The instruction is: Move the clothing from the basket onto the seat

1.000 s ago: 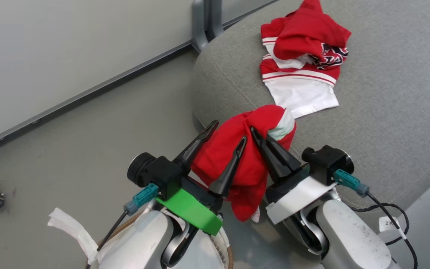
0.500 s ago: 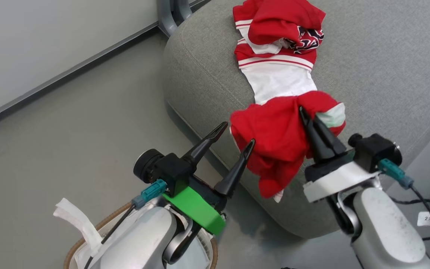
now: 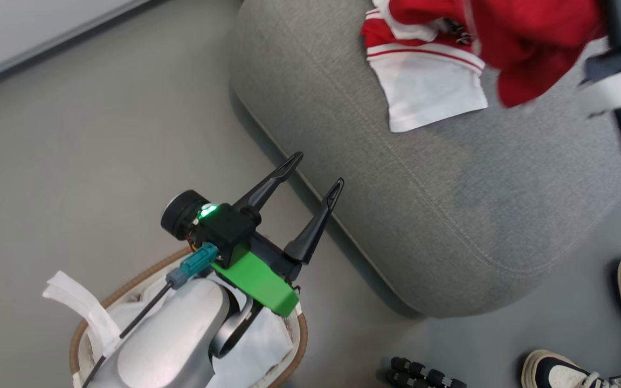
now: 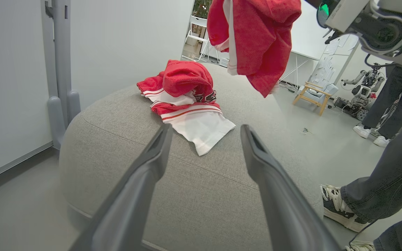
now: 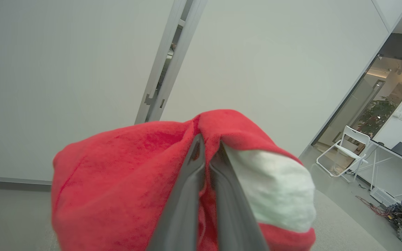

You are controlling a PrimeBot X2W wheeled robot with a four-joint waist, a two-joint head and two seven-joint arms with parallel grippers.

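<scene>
My right claw (image 5: 208, 141) pinches a bright red-and-white garment (image 5: 117, 181) above the grey woven-fabric sofa (image 3: 397, 215). My left claw (image 3: 316, 170) hangs spread above the oval white brown-rimmed basket's (image 3: 301, 337) edge.

Red-and-white clothing (image 3: 428, 89) on grey seat (image 3: 450, 205)

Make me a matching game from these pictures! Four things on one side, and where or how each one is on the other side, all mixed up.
Things
1. left gripper
2. right gripper
3. basket
4. red-and-white garment

Places or states
A. stands on the floor with a white cloth inside
B. open, holding nothing
C. lies on the sofa
D. shut on a red garment hanging in the air

Pairs: 1-B, 2-D, 3-A, 4-C
</scene>
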